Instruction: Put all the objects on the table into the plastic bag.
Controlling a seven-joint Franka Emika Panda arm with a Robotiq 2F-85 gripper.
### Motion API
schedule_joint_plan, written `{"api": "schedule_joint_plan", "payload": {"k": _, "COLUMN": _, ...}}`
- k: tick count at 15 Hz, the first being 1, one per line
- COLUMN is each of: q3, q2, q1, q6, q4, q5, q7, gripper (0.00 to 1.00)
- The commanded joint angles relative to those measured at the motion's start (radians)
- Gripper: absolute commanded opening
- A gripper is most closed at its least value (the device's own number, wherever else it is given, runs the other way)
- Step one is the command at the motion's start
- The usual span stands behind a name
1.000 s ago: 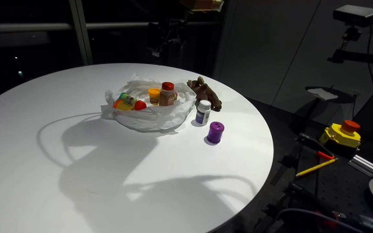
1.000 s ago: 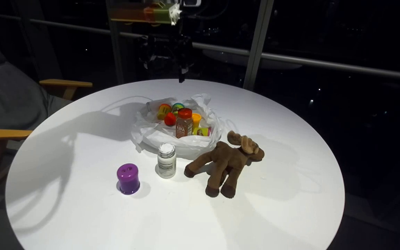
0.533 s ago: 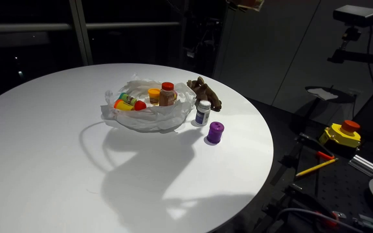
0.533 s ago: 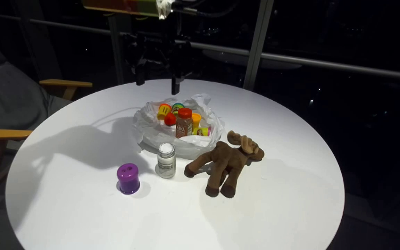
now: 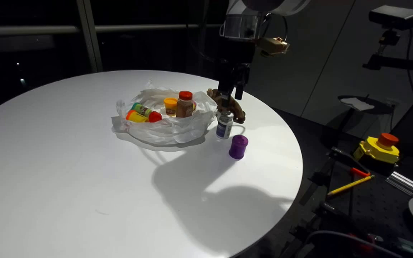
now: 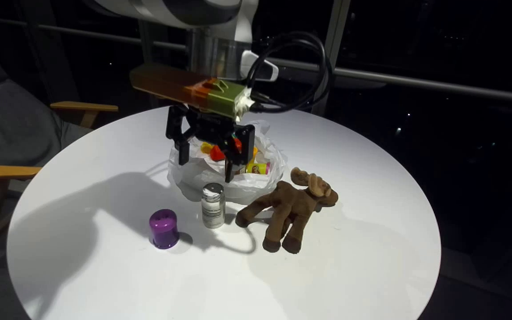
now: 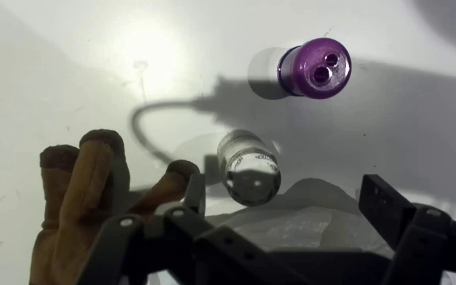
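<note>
A white bottle [image 6: 213,212] stands upright on the white table; it also shows in an exterior view [image 5: 223,129] and in the wrist view [image 7: 249,174]. A purple sharpener [image 6: 164,230] with two holes on top stands near it. A brown plush moose [image 6: 292,205] lies beside the bottle. The white plastic bag [image 6: 194,181] is spread open behind, with a red-capped brown bottle [image 5: 185,107], a red item [image 5: 155,116] and several dough cans [image 5: 171,106] inside. My gripper [image 6: 206,171] is open and empty, above and behind the bottle, with its fingers apart in the wrist view [image 7: 281,192].
The round table [image 5: 84,200] has a curved edge close to the sharpener and moose. A chair [image 6: 82,106] stands beyond one side. A black stand with a yellow and red button box [image 5: 376,148] stands off the table.
My gripper has come down from above the far side of the table, over the bag, to near the white bottle. Its shadow has shifted. The objects on the table have not moved.
</note>
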Motion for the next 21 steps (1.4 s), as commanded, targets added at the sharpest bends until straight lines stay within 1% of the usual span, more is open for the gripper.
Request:
{"api": "schedule_joint_plan", "payload": {"k": 1, "q3": 0.018, "q2": 0.061, "q1": -0.017, "q6": 0.034, "q4": 0.019, "q5": 0.013, "q7": -0.039, "gripper": 1.00}}
{"api": "schedule_joint_plan", "payload": {"k": 5, "q3": 0.016, "q2": 0.109, "q1": -0.011, "q6": 0.077, "q4": 0.024, "q5": -0.012, "q7": -0.026, "gripper": 1.00}}
{"api": "schedule_joint_plan", "payload": {"k": 9, "q3": 0.008, "q2": 0.125, "q1": -0.005, "q6": 0.146, "q4": 0.024, "q5": -0.037, "q7": -0.009, "gripper": 1.00}}
{"api": "schedule_joint_plan", "payload": {"k": 10, "q3": 0.005, "q2": 0.124, "q1": -0.006, "q6": 0.162, "q4": 0.026, "q5": -0.042, "q7": -0.007, "gripper": 0.84}}
{"api": "schedule_joint_plan", "payload": {"k": 11, "q3": 0.004, "q2": 0.124, "q1": -0.007, "q6": 0.169, "q4": 0.028, "q5": -0.043, "q7": -0.005, "gripper": 0.72}}
{"api": "schedule_joint_plan", "payload": {"k": 13, "q3": -0.001, "q2": 0.125, "q1": -0.009, "q6": 0.170, "q4": 0.036, "q5": -0.045, "q7": 0.001, "gripper": 0.58}}
{"api": "schedule_joint_plan", "payload": {"k": 14, "q3": -0.004, "q2": 0.122, "q1": -0.008, "q6": 0.163, "q4": 0.036, "q5": -0.046, "q7": 0.006, "gripper": 0.49}}
{"api": "schedule_joint_plan", "payload": {"k": 15, "q3": -0.008, "q2": 0.120, "q1": -0.006, "q6": 0.165, "q4": 0.037, "q5": -0.051, "q7": 0.012, "gripper": 0.42}}
{"api": "schedule_joint_plan", "payload": {"k": 16, "q3": -0.013, "q2": 0.117, "q1": -0.003, "q6": 0.162, "q4": 0.036, "q5": -0.058, "q7": 0.022, "gripper": 0.33}}
{"api": "schedule_joint_plan", "payload": {"k": 18, "q3": -0.023, "q2": 0.106, "q1": 0.002, "q6": 0.157, "q4": 0.032, "q5": -0.059, "q7": 0.057, "gripper": 0.19}}
{"api": "schedule_joint_plan", "payload": {"k": 21, "q3": -0.022, "q2": 0.056, "q1": 0.027, "q6": 0.114, "q4": 0.031, "q5": -0.068, "q7": 0.127, "gripper": 0.20}}
